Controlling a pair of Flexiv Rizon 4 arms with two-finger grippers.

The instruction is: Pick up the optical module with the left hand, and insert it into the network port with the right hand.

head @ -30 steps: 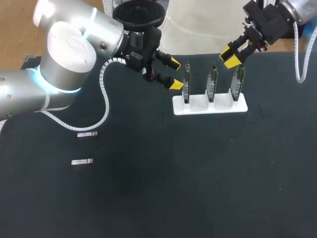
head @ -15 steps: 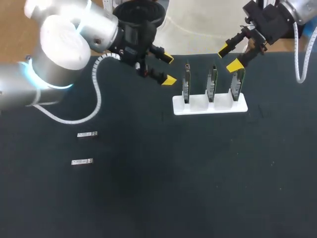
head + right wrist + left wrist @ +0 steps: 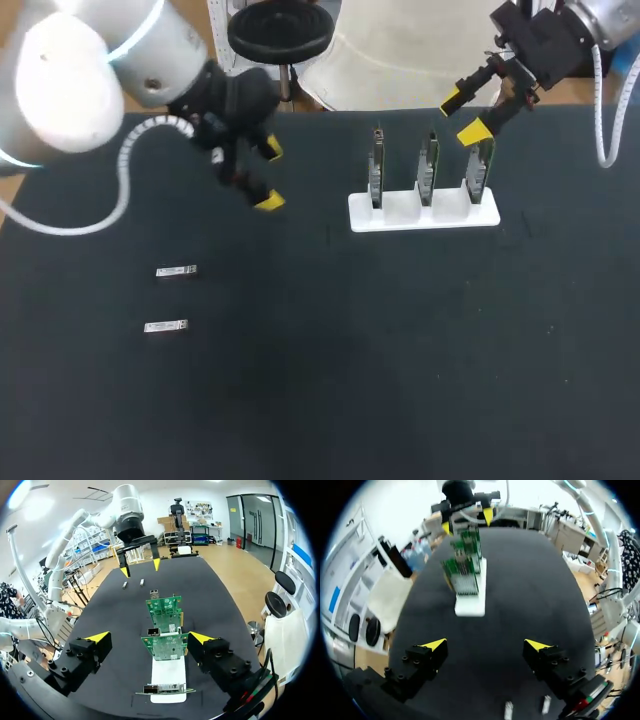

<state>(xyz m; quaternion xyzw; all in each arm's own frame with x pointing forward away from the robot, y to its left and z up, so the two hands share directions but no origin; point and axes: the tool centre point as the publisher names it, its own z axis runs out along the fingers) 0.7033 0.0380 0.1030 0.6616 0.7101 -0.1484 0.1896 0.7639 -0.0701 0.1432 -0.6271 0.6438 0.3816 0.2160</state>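
Two small silver optical modules lie flat on the black table at the left. In the left wrist view the modules lie just under my gripper. My left gripper hangs open and empty between them and the white holder. Three upright green network cards stand in the holder. My right gripper is open above the right-hand card, its fingers either side of it without touching. Silver port cages show on the cards.
The holder stands near the table's far edge, right of the middle. Black mat stretches from the holder toward the near edge. In the right wrist view my left gripper hangs beyond the cards, with both modules past it.
My left arm has swung left, away from the left-hand card. The right gripper's fingers have spread from about half open to wide open above the right-hand card.
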